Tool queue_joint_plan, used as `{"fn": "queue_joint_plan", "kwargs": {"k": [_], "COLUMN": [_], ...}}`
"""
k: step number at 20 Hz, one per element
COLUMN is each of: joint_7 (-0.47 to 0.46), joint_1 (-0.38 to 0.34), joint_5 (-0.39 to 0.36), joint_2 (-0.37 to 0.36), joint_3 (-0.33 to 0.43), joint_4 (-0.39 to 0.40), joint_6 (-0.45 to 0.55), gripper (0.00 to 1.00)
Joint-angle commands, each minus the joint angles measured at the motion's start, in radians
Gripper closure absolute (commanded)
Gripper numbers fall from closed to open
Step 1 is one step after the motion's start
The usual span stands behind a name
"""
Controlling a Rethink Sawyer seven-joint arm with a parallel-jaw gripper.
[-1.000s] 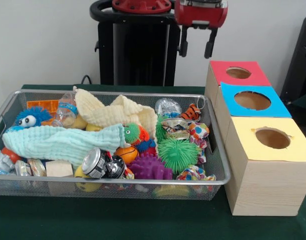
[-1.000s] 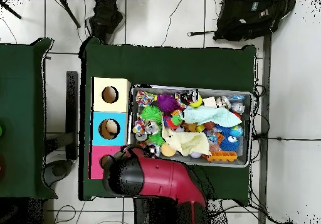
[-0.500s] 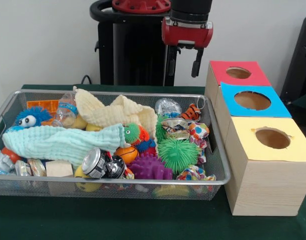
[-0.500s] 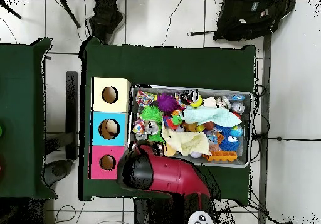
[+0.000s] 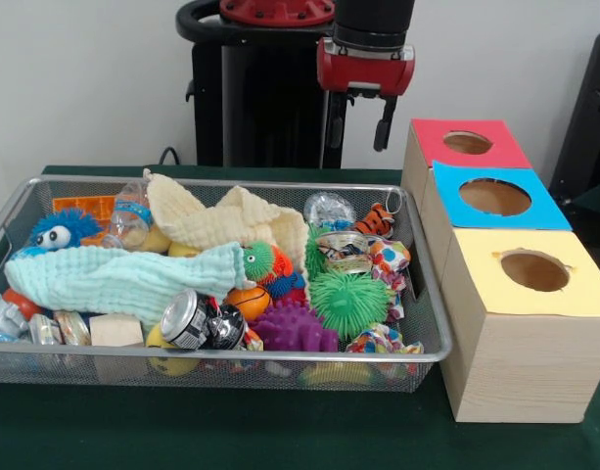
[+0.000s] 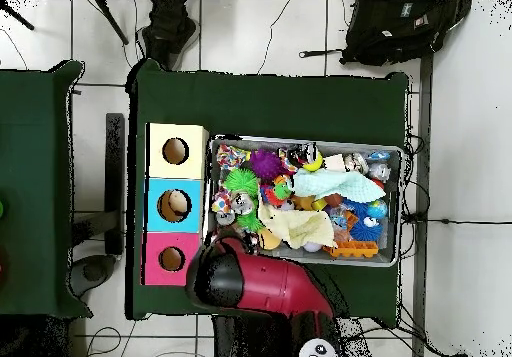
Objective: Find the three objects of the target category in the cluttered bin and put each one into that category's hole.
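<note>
Front view low across table, overhead straight down, both share bin (image 5: 417, 294) (image 6: 392, 153)

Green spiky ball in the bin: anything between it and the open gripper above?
Nothing visible. The green spiky ball lies exposed on top of the clutter, no cloth over it. The gripper hangs open and empty above the wire bin's far edge, with clear air below.

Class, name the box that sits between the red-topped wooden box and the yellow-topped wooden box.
The blue-topped wooden box sits between the red-topped box and the yellow-topped box, touching both; the front and overhead views show it.
</note>
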Motion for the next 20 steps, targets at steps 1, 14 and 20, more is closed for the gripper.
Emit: {"fn": "queue_joint_plan", "kwargs": {"k": [1, 14, 20], "joint_7": [0.229, 0.236, 0.243], "joint_1": [-0.009, -0.007, -0.001], "joint_5": [0.024, 0.020, 0.016], "joint_2": [0.010, 0.056, 0.105], "joint_3": [0.096, 0.110, 0.112], "joint_4": [0.126, 0.189, 0.194], "joint_6": [-0.142, -0.254, -0.321], "gripper": [0.00, 0.00, 0.00]}}
